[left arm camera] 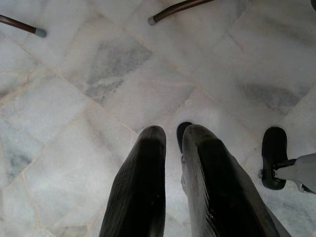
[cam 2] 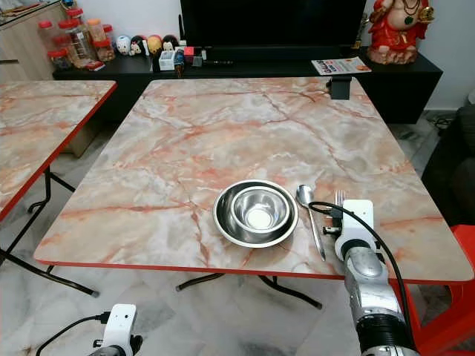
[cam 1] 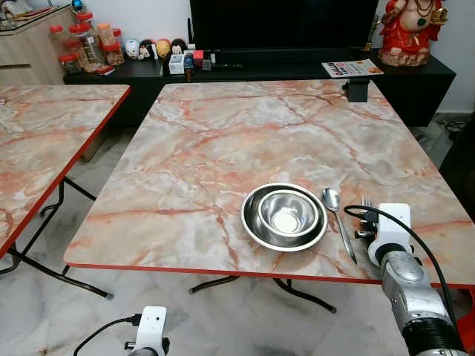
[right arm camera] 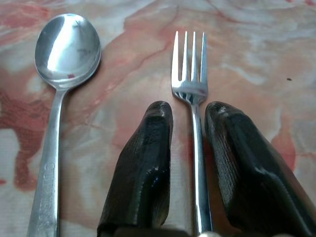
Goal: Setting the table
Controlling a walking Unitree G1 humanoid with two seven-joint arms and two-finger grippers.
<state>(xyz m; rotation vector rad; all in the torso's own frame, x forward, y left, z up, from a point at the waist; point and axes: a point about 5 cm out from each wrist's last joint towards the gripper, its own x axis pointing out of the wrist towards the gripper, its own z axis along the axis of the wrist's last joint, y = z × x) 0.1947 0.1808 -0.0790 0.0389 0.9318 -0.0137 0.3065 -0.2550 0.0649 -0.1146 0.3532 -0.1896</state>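
Right gripper straddles the fork on the table.
Fingers narrowly parted, seemingly not clamped; spoon at fork's 9 o'clock.

Steel bowl nested in a plate near the table edge; spoon just beside; fork beyond.

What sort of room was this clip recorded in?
Most likely a home living or dining room: a marble-patterned folding table set with a steel bowl, spoon and fork, and a low black cabinet holding a television, jars and figurines.
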